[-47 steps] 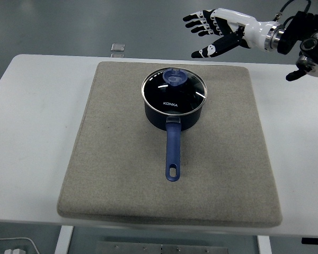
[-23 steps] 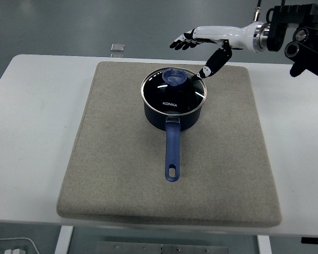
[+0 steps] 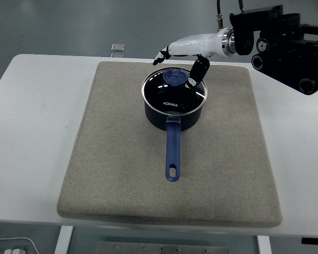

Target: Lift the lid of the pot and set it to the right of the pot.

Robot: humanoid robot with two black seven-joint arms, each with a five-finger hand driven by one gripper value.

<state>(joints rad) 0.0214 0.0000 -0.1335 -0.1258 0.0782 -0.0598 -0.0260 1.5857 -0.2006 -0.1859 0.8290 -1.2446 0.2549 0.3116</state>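
A dark blue pot (image 3: 172, 116) with a long blue handle (image 3: 173, 153) sits on a grey mat (image 3: 122, 159), handle pointing toward the near edge. Its glass lid (image 3: 175, 94) with a blue knob (image 3: 174, 78) rests on the pot. My right hand (image 3: 177, 66) comes in from the upper right and hovers over the knob. Its fingers (image 3: 161, 55) reach past the far side of the knob and its thumb (image 3: 196, 74) hangs down at the knob's right. The hand is open and holds nothing. The left arm is out of view.
The mat lies on a white table (image 3: 32, 121). A small clear object (image 3: 117, 48) lies on the table's far edge, left of the hand. Bare mat stretches to the right of the pot (image 3: 233, 121).
My right hand has moved left and down from the upper right, rotating palm-down, and now straddles the lid knob. The pot and lid have not moved.
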